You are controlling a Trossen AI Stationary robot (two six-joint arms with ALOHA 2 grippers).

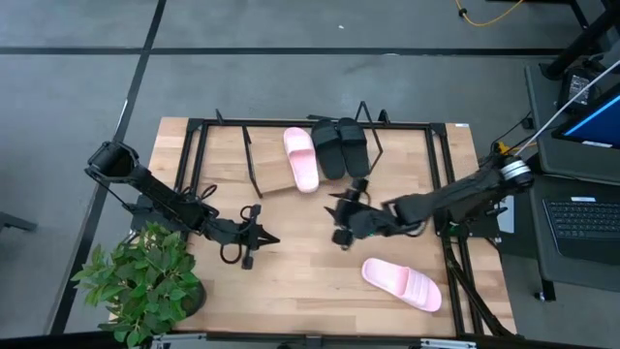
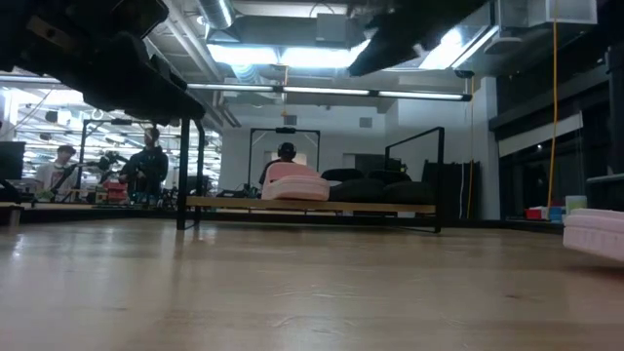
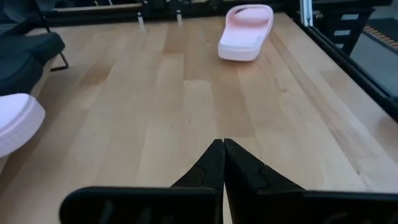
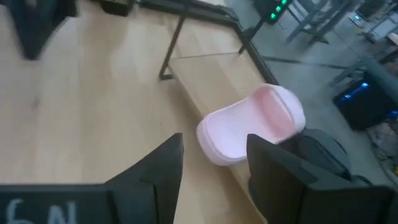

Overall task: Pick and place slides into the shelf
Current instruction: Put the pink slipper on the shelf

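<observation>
Three slides sit on the shelf, the slanted light-wood board at the far middle of the table. The pink slide lies lengthwise on the board, and the two black slides lie side by side just beside it, on the side nearer my right arm. From the low view the same row shows: the pink slide on the board, the dark pair next to it. The fourth, the loose pink slide, lies flat on the bare tabletop, well apart from the shelf, toward the near edge on my right side; my left wrist camera sees it across the wood, and the low view catches its edge at the side.

My right gripper hangs over the table just in front of the shelf, near the black pair, its fingers partly open with nothing between them. Through my right wrist camera my right gripper frames the pink slide on the board, apart from it.

My left gripper rests low over the table in front of the shelf, on the side away from the black slides, fingers pressed together and empty; my left wrist camera shows the tips meeting.

A potted plant stands at the near corner on my left. A large black metal frame rings the shelf.
</observation>
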